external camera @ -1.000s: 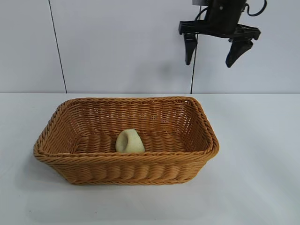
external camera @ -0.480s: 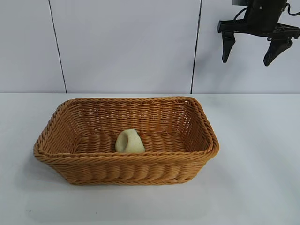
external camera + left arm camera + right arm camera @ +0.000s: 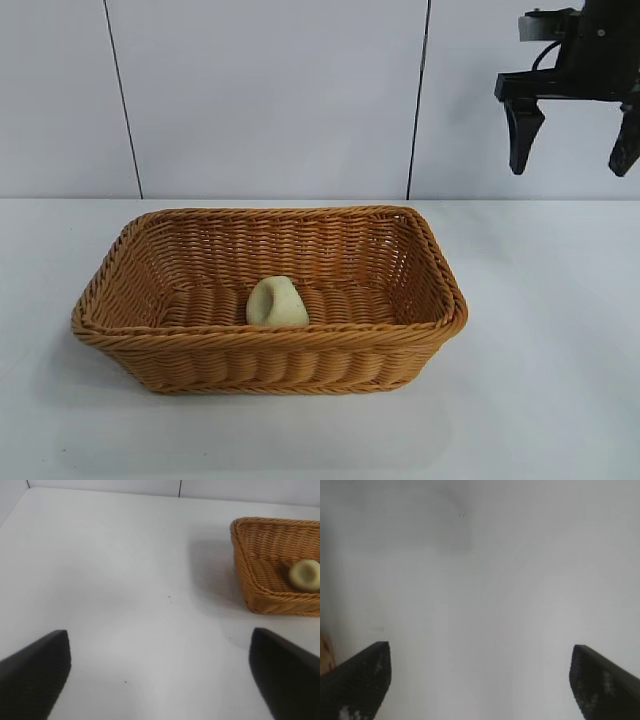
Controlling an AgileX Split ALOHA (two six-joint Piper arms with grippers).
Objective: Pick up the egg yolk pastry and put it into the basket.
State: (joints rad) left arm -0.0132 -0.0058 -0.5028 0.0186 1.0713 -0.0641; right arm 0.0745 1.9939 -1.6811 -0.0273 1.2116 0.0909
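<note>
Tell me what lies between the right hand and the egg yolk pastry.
In the exterior view, the basket wall and rim, then bare table. The egg yolk pastry sits inside; the open right hand hangs high, off to the basket's right.

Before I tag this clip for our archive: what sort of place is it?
Likely a robot test bench: bare white table, plain panelled wall, one wicker basket, and the right gripper overhead.

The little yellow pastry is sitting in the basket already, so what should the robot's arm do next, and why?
Probably just finish pulling away to rest. The egg yolk pastry lies on the floor of the basket, and the right gripper hangs open and empty, high and off to the side. Nothing seems left to move.
</note>
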